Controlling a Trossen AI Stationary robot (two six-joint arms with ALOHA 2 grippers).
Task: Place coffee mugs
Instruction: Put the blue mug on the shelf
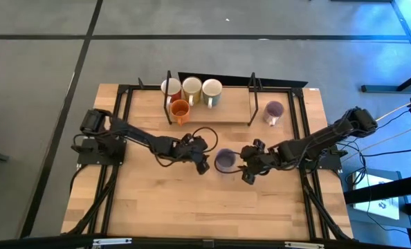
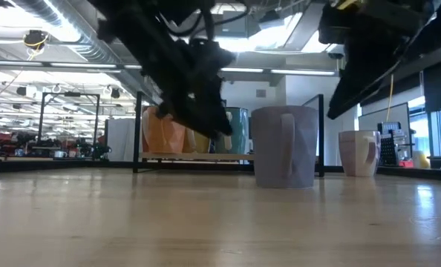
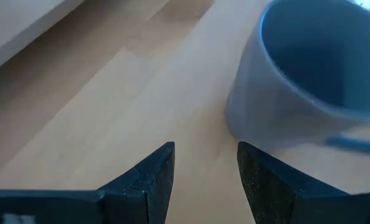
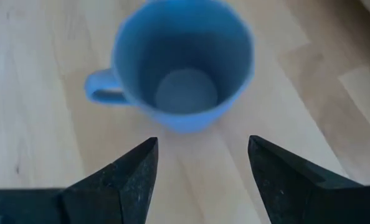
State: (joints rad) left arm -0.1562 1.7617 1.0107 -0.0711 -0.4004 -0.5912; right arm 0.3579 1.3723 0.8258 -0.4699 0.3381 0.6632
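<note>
A pale purple mug [image 1: 225, 160] stood upright on the wooden counter [image 1: 192, 204] near its middle, and it serves here as the landmark. The left pincer [image 1: 203, 164] hung just beside that mug on the left arm's side, its fingers [image 3: 152, 180] spread apart with nothing between them; its wrist view showed the mug [image 3: 309, 74] just ahead and off to one side of the gap. The right pincer [image 1: 247, 174] sat just beside the same mug on the opposite side, also spread and gripping nothing, and its wrist view looked down into the mug's [image 4: 184, 65] hollow, with the handle sticking out sideways and the fingers [image 4: 126, 177] apart from the rim. In the low view the mug [image 2: 285, 146] stood free on the counter, with its handle facing the camera and neither arm touching it. Beyond the landmark mug, toward the far edge of the counter, a low wooden tray [image 1: 223, 114] with dark upright posts carried four mugs: three differently coloured ones [image 1: 192, 88] in a row at its back edge and an orange one [image 1: 180, 109] just in front of them. A second pale purple mug [image 1: 273, 111] stood on the counter just beside the tray's end, farther back than the landmark mug and toward the right arm's side, well apart from both pincers.
</note>
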